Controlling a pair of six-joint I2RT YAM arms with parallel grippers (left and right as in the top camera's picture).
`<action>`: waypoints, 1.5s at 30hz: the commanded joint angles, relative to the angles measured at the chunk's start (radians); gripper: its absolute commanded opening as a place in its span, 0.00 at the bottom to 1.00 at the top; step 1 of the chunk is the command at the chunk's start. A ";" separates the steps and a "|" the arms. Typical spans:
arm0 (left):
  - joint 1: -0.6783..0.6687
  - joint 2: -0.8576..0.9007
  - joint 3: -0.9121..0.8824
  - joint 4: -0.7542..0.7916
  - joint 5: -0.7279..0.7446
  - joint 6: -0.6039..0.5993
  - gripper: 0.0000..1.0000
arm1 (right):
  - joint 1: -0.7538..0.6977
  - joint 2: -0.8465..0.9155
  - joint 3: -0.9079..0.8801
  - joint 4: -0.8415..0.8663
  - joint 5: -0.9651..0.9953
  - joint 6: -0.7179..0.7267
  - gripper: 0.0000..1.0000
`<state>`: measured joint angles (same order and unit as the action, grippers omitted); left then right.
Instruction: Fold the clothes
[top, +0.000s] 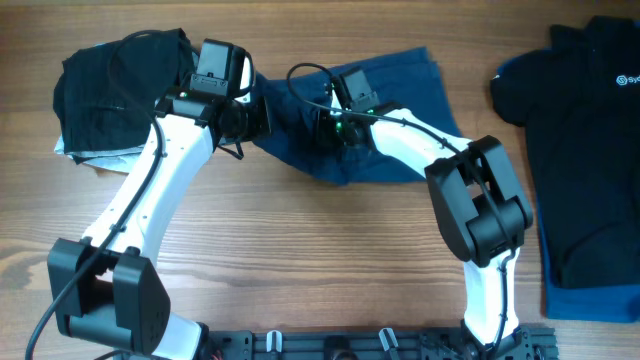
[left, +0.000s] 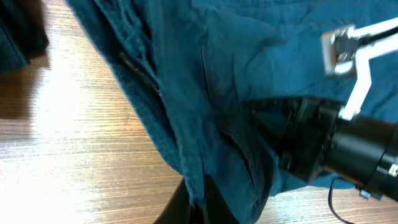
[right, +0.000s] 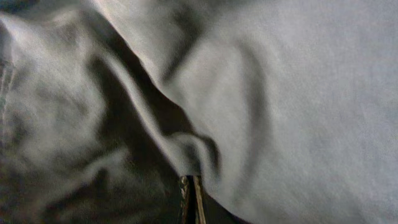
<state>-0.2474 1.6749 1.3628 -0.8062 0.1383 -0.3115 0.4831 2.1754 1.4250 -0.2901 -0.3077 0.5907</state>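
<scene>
Pinching denim shorts (top: 405, 85) with left gripper (left: 196, 202), clamped tight on bunched edge fold; pinching again with right gripper (right: 191, 198), clamped on crease. Sprawled rumpled at upper centre of wooden table (top: 300, 240), between black garment (top: 110, 90) and black polo shirt (top: 590, 130).

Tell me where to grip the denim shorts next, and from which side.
Probably the near edge of the denim shorts, approached low from the robot's side: it lies free on the bare table, whereas the left end is held up by the left gripper and the right gripper is shut on a fold nearer the middle.
</scene>
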 joint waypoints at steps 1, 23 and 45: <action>-0.002 -0.026 0.026 -0.003 -0.010 0.027 0.04 | 0.001 0.054 0.006 0.006 0.062 0.005 0.04; -0.002 -0.026 0.026 -0.048 -0.101 0.047 0.04 | -0.050 0.046 0.088 0.211 0.086 -0.093 0.05; -0.002 -0.026 0.026 -0.050 -0.107 0.047 0.04 | -0.062 -0.140 0.108 -0.027 0.018 -0.169 0.10</action>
<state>-0.2474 1.6749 1.3636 -0.8551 0.0486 -0.2886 0.4259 2.1426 1.5143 -0.2062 -0.2737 0.4431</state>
